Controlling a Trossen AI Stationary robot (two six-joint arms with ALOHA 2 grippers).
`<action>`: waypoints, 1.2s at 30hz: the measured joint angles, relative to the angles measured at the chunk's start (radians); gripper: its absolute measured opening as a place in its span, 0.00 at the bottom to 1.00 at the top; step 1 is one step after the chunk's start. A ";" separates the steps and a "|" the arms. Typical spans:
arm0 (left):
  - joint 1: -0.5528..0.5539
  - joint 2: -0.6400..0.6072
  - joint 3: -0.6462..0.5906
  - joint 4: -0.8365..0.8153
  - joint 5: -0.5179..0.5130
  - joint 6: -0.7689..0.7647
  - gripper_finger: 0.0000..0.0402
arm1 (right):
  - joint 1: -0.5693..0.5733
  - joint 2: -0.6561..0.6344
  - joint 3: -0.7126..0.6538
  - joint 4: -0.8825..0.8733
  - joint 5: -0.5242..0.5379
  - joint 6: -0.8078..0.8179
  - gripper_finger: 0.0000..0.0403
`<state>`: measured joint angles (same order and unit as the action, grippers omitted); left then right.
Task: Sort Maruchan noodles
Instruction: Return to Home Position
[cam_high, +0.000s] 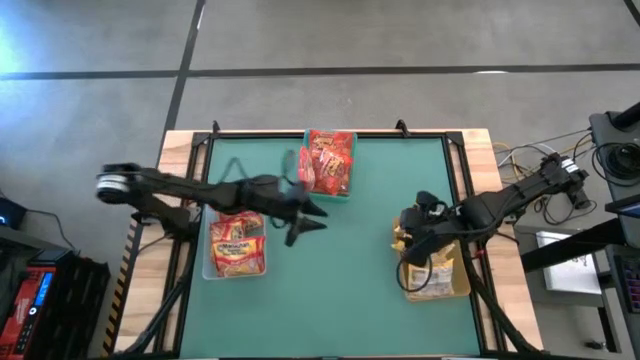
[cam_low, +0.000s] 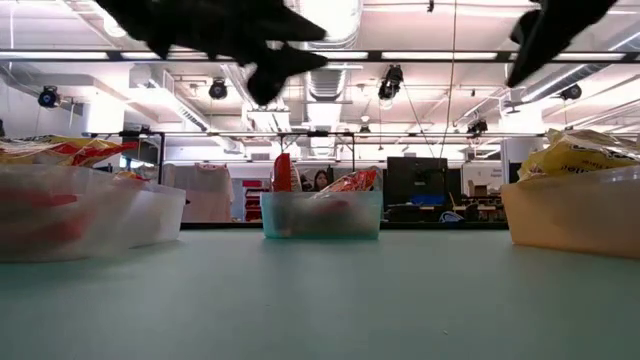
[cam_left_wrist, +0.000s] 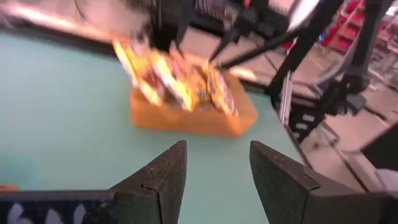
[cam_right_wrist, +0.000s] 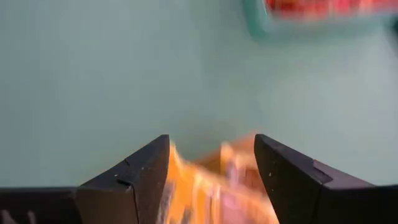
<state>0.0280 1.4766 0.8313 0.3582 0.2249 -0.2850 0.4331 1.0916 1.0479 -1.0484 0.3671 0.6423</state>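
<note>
The Maruchan noodles lie sorted in three bins. Red packets (cam_high: 330, 160) fill a teal bin (cam_low: 320, 215) at the far middle. Orange-red and yellow packets (cam_high: 238, 248) sit in a clear bin (cam_low: 95, 215) on the left. Yellow packets (cam_high: 432, 275) sit in a tan bin (cam_left_wrist: 186, 121) on the right. My left gripper (cam_left_wrist: 217, 177) hovers open over the mat's middle (cam_high: 310, 218), nothing between its fingers. My right gripper (cam_right_wrist: 211, 168) stands open over the tan bin's far end (cam_high: 408, 240), with a blurred yellow-orange packet (cam_right_wrist: 214, 183) showing between its fingers. My right gripper points slanting down at the yellow-orange packet (cam_right_wrist: 186, 186) from above. The packet is blurred, and I cannot tell whether either finger touches it.
The teal mat (cam_high: 340, 290) lies bare between the three bins. A black frame (cam_high: 470, 160) runs along the table's edges, with cables and equipment beyond the right edge (cam_high: 590, 170).
</note>
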 joint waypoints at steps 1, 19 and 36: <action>0.001 -0.049 -0.028 0.002 -0.016 0.009 0.39 | -0.002 -0.016 -0.016 0.053 0.025 -0.045 0.55; 0.011 -0.877 -0.525 -0.009 -0.191 0.050 0.39 | -0.098 -0.385 -0.380 0.536 0.055 -0.282 0.56; 0.011 -0.887 -0.643 0.008 -0.245 0.059 0.39 | -0.107 -0.475 -0.651 0.872 0.044 -0.344 0.56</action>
<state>0.0395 0.5896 0.1879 0.3659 -0.0196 -0.2256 0.3264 0.6163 0.3970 -0.1763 0.4114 0.2981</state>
